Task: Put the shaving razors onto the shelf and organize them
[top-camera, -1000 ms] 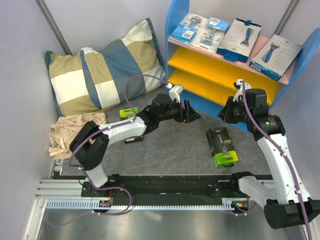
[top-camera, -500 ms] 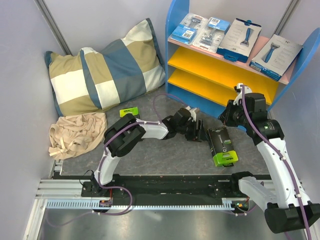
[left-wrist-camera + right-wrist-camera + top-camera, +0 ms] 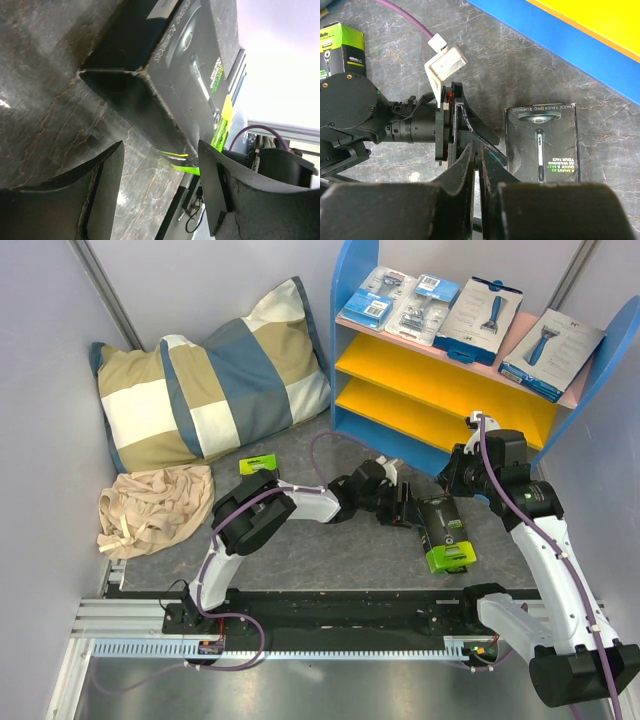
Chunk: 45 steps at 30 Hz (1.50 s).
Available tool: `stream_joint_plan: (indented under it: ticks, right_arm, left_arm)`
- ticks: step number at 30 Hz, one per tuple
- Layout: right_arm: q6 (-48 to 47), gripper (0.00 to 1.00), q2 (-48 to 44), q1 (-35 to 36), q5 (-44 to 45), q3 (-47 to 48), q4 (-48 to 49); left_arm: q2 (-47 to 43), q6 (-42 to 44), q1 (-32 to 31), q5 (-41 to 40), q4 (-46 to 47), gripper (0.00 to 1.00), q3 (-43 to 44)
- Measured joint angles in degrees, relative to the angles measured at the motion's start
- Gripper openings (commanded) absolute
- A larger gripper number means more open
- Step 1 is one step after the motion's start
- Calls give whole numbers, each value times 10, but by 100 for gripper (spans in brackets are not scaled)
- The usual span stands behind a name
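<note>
Four shaving razors packs rest on the pink top board of the shelf (image 3: 352, 315): two blister packs (image 3: 372, 295) and two white boxes (image 3: 483, 318). A black-and-lime box (image 3: 443, 530) lies flat on the floor in front of the shelf. My left gripper (image 3: 407, 508) lies low at its left edge, open. In the left wrist view the box (image 3: 190, 75) has its long edge right at the mouth of my left gripper (image 3: 160, 185), not gripped. My right gripper (image 3: 455, 478) hovers above, shut and empty (image 3: 479, 160). A second black-and-lime box (image 3: 258, 464) sits by the pillow.
A striped pillow (image 3: 210, 390) leans in the back left corner, with a beige cloth (image 3: 150, 510) in front of it. Both yellow lower boards (image 3: 440, 370) of the shelf are bare. Grey walls close in on both sides.
My left arm has swung right across the floor to the black-and-lime box, with its jaws a little narrower. My right gripper has dropped slightly and stays shut.
</note>
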Motion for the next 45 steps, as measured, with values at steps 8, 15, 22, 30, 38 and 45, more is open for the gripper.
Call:
stream_joint_plan:
  ticks: [8, 15, 22, 30, 38, 45]
  right_arm:
    - [0, 14, 0, 0, 0, -2, 2]
    - [0, 14, 0, 0, -1, -2, 2]
    - [0, 14, 0, 0, -2, -2, 3]
    - [0, 15, 0, 0, -3, -2, 6]
    - [0, 14, 0, 0, -18, -3, 6]
    - [0, 16, 1, 23, -29, -19, 7]
  left_arm:
    - [28, -8, -6, -4, -40, 64, 63]
    - [42, -35, -10, -1, -66, 2, 84]
    - [42, -38, -13, -9, -63, 2, 93]
    - [10, -38, -3, -19, -45, 2, 41]
    - [-66, -30, 22, -25, -38, 2, -63]
    - [-161, -13, 52, -37, -41, 2, -180]
